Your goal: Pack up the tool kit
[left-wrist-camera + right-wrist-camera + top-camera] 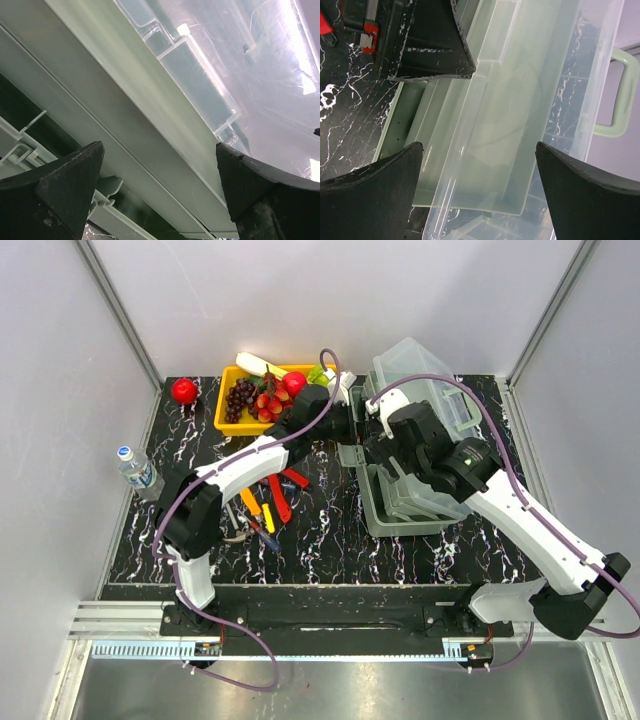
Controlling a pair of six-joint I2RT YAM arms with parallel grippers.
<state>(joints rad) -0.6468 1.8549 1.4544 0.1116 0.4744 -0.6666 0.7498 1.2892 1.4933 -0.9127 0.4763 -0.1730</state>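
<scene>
Tools (268,502) lie loose on the table (330,540), left of the toolbox (425,505), which stands right of centre with its lid (415,365) up; packing looks barely begun. Left gripper (159,150) is spread wide at the box's left wall, holding nothing. Right gripper (479,147) is equally wide and empty over the inner tray (510,100). The next move keeps both arms working at the toolbox.
</scene>
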